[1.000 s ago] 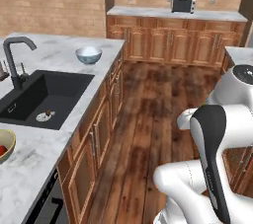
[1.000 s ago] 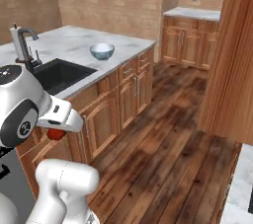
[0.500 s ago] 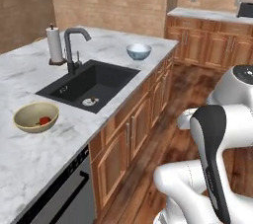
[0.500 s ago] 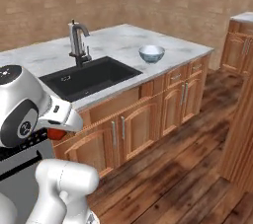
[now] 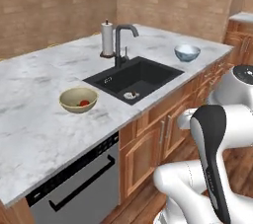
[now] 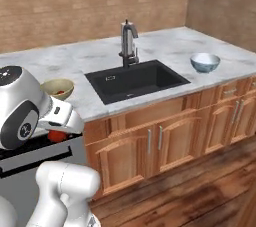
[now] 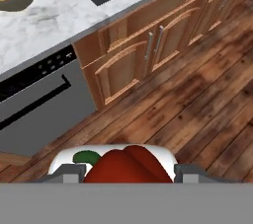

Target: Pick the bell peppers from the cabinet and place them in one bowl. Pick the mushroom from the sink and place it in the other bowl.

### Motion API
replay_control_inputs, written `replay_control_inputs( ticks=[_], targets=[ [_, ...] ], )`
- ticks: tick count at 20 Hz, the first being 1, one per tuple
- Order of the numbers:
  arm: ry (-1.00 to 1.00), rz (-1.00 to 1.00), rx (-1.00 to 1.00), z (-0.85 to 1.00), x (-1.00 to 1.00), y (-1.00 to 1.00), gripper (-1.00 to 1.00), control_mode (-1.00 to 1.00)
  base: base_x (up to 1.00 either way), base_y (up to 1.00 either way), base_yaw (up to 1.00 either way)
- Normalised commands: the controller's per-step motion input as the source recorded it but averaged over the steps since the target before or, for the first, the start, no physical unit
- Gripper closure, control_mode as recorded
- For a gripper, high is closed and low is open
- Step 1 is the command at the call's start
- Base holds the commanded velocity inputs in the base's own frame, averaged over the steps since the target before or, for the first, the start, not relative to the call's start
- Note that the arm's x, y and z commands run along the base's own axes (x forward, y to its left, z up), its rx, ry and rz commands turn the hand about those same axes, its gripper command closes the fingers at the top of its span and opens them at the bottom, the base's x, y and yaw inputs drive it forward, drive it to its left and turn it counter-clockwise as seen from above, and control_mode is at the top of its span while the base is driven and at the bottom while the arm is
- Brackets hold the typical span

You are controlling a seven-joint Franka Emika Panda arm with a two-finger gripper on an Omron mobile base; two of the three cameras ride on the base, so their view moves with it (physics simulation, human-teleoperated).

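I hold the second glossy red bell pepper (image 7: 127,165) clenched in the gripper (image 7: 127,172); the base has swung round to face the white marble counter (image 5: 44,124), bringing the cream bowl (image 5: 78,99), one pepper inside, within range.

Tan brick wall (image 5: 59,6) behind a white marble bench (image 5: 34,114), brown wooden base cabinets (image 6: 165,136), a steel dishwasher (image 5: 79,188), dark wood-plank floor (image 6: 200,191).
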Motion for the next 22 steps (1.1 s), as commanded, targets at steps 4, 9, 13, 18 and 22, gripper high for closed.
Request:
replay_control_inputs(
  ticks=[4,9,13,18,22],
  targets=[
    [0.00,0.00,0.00,0.00,0.00,0.00,1.00,1.00,0.19,0.14,0.47],
    [0.00,0.00,0.00,0.00,0.00,0.00,1.00,1.00,0.27,0.15,0.45],
    [0.00,0.00,0.00,0.00,0.00,0.00,1.00,1.00,0.36,0.12,0.43],
    [0.00,0.00,0.00,0.00,0.00,0.00,1.00,1.00,0.62,0.03,0.38],
    [0.00,0.00,0.00,0.00,0.00,0.00,1.00,1.00,0.75,-0.02,0.26]
  ],
)
